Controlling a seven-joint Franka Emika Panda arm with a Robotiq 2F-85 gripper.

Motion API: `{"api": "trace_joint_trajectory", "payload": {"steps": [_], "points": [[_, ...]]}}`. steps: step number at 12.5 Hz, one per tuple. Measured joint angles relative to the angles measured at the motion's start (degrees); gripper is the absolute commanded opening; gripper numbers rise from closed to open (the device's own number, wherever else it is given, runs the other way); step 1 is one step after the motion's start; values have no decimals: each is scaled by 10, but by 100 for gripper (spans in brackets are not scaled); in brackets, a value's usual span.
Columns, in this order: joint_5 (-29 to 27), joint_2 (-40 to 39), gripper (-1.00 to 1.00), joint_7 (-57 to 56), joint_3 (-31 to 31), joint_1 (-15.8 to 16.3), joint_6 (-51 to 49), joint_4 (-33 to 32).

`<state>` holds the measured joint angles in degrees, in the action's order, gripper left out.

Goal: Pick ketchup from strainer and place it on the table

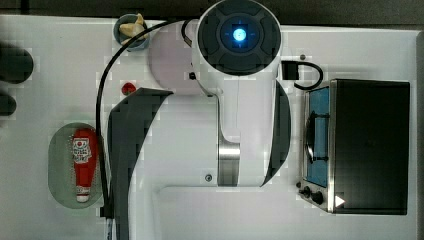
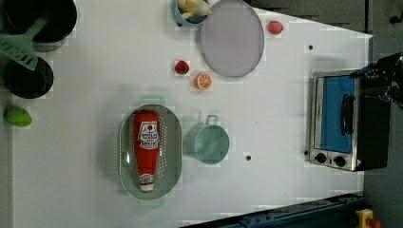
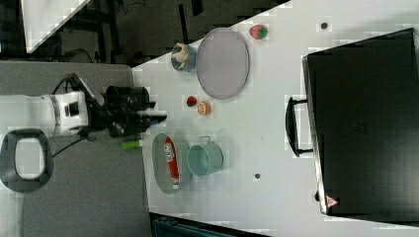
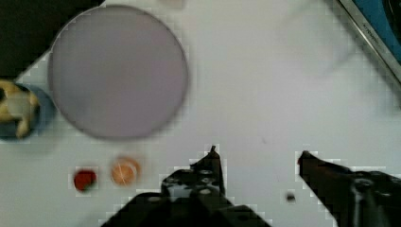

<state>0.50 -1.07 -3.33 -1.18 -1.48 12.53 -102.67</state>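
Note:
The ketchup point(image 2: 146, 149), a red squeeze bottle with a white cap, lies lengthwise in the pale green oval strainer point(image 2: 172, 147) on the white table point(image 2: 95, 71). The top view shows the ketchup point(image 1: 85, 162) in the strainer point(image 1: 59, 165) at the top view's left, beside the arm's shadow. In the right view the ketchup point(image 3: 171, 163) rests in the strainer point(image 3: 159, 170), and my gripper point(image 3: 157, 116) hangs off to the right view's left, apart from both. In the wrist view my gripper point(image 4: 257, 152) is open, high over bare table, with nothing between its fingers.
A green cup point(image 2: 209, 142) stands right beside the strainer. A pale purple plate point(image 2: 232, 38), a strawberry point(image 2: 181, 67), an orange slice point(image 2: 203, 80) and a blue bowl point(image 2: 190, 9) lie further off. A toaster oven point(image 2: 347, 123) takes the left view's right; dark pans point(image 2: 28, 76) its left.

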Motion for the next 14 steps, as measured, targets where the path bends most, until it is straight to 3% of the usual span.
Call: {"api": "trace_joint_trajectory", "payload": {"steps": [3,5,8,14], "points": [[-14,133,99,0,-21,-42,-74,-120],[-37,184,100,0,-29,-56,-71,-118],[-48,187,100,0,-70,-58,-42,-86],[-46,70,100,5,-249,-37,22,-101]]}}
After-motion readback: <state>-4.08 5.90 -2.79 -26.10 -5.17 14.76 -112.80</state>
